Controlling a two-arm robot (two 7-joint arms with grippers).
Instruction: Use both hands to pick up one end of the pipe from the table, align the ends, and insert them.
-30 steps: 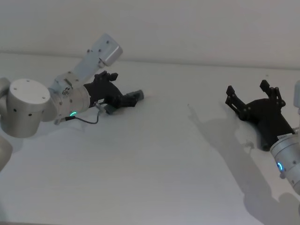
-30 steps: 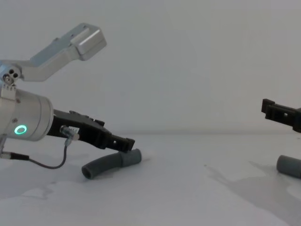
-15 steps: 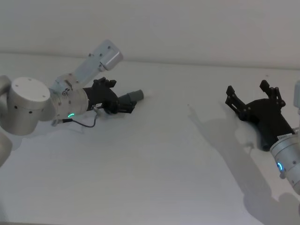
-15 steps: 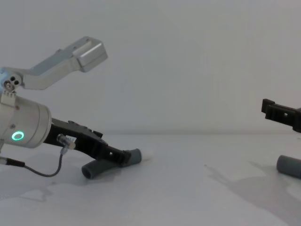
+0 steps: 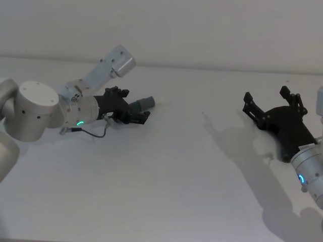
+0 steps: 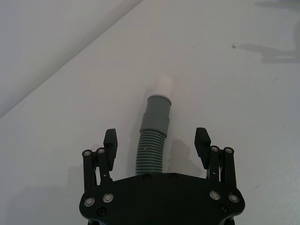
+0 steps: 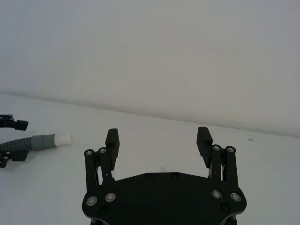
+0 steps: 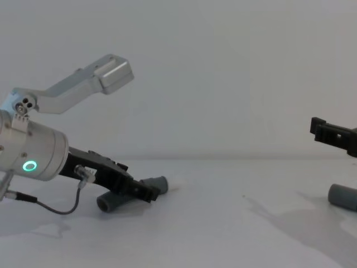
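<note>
Head: left gripper [image 5: 134, 107] low on the table [image 5: 166, 171], jaws open astride the left pipe piece [image 5: 143, 103]. Right gripper [image 5: 269, 100] open, idle, well apart.
Left wrist: ribs centred between the jaws, white tip [image 6: 164, 84] ahead. Close just behind the collar.
Chest: second piece [image 8: 342, 196] lies below the right gripper. Since 0.5 s ago, the left gripper has sunk lower around the pipe.

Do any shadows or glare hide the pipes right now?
Head view: the right pincer casts a long grey shadow across the table, clear of the left pipe. Chest view: that shadow spreads before the right pipe, which shows plainly. Left wrist view: no glare; the left pipe's white tip nearly blends into the table.
</note>
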